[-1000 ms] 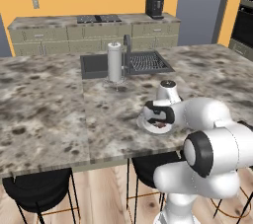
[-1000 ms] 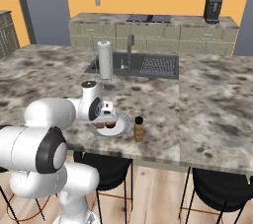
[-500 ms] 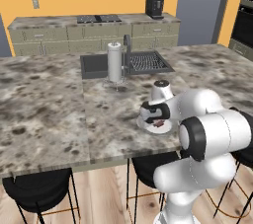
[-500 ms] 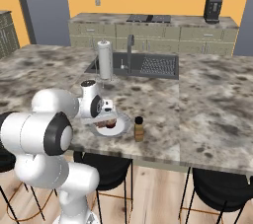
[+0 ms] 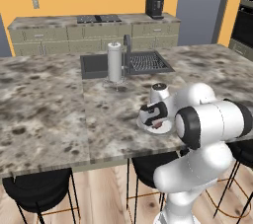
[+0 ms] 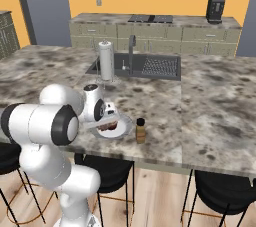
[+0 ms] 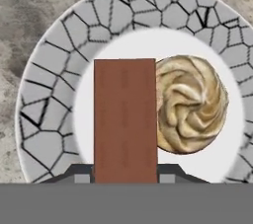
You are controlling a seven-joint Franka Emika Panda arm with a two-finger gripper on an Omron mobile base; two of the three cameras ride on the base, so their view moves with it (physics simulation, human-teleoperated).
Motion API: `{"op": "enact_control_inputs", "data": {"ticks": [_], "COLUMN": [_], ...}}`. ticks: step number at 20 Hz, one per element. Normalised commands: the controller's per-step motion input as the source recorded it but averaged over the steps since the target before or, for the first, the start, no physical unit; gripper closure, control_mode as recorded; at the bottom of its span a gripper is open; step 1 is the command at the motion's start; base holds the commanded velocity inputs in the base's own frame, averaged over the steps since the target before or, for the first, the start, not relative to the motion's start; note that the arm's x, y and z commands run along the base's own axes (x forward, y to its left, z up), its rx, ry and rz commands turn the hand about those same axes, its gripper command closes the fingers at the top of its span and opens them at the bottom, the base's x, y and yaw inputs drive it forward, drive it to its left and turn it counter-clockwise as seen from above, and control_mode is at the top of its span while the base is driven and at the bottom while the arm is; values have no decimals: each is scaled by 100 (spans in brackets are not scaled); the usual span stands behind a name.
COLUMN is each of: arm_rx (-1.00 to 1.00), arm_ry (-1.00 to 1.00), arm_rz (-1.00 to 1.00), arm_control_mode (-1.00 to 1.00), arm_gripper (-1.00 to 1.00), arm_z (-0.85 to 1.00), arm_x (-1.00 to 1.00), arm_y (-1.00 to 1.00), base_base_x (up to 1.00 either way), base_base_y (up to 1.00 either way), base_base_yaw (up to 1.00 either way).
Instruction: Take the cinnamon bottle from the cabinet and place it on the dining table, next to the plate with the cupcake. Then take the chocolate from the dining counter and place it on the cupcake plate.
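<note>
The chocolate [image 7: 125,119], a flat brown bar, lies flat between my gripper's [image 7: 125,176] two tips, which are shut on it. It hangs just over the cupcake plate [image 7: 54,70], white with a grey mosaic rim, close beside the swirled cupcake [image 7: 190,103]. From the base views, my gripper [image 5: 153,118] points down over the plate [image 5: 167,129] at the dining table's near edge. The cinnamon bottle [image 6: 140,130] stands upright on the table just right of the plate [image 6: 126,130].
A paper towel roll [image 5: 114,62] and a sink with a tap [image 5: 127,63] lie beyond the plate. A coffee machine [image 5: 154,5] stands on the back counter. Black stools [image 5: 39,188] are tucked under the table's front edge.
The hand has drifted slightly left and down over the plate with the chocolate still in it, and the arm's elbow has swung round. Plate, cupcake and bottle have stayed put.
</note>
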Motion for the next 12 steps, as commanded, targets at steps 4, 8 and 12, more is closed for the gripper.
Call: {"op": "enact_control_inputs", "data": {"ticks": [4,8,12], "arm_rx": [0,0,0], "arm_ry": [0,-1,0], "arm_rz": [3,0,0], "arm_control_mode": [-100,-100,-100], "arm_gripper": [-100,-100,-100], "arm_z": [24,78,92], "arm_x": [-1,-26,-42], "arm_y": [0,0,0], "base_base_x": [0,0,0], "base_base_y": [0,0,0], "base_base_yaw": [0,0,0]}}
